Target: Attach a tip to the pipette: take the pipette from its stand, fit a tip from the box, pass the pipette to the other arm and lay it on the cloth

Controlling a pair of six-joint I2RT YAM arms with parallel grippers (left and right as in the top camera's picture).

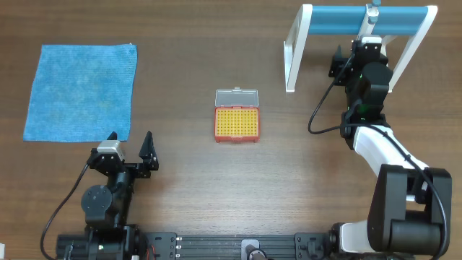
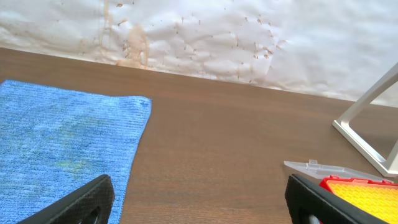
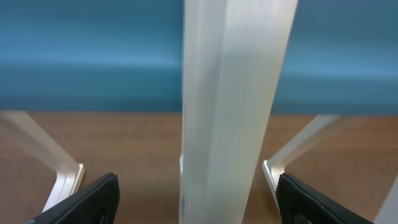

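A white pipette (image 3: 233, 99) hangs upright on the blue bar (image 1: 336, 19) of the white-framed stand (image 1: 291, 58) at the back right. My right gripper (image 1: 367, 42) is at the stand, open, its fingers (image 3: 93, 199) wide apart on either side of the pipette body without touching it. The pipette's top (image 1: 372, 12) shows above the bar. An orange tip box (image 1: 237, 123), clear lid folded back, sits mid-table. The blue cloth (image 1: 81, 92) lies at the back left. My left gripper (image 1: 131, 139) is low at the front left, open, holding nothing.
The stand's white legs (image 3: 65, 180) rest on the brown table on both sides of the pipette. From the left wrist view the cloth (image 2: 62, 143), the tip box (image 2: 360, 193) and a stand leg (image 2: 367, 124) lie ahead, with a white wall behind.
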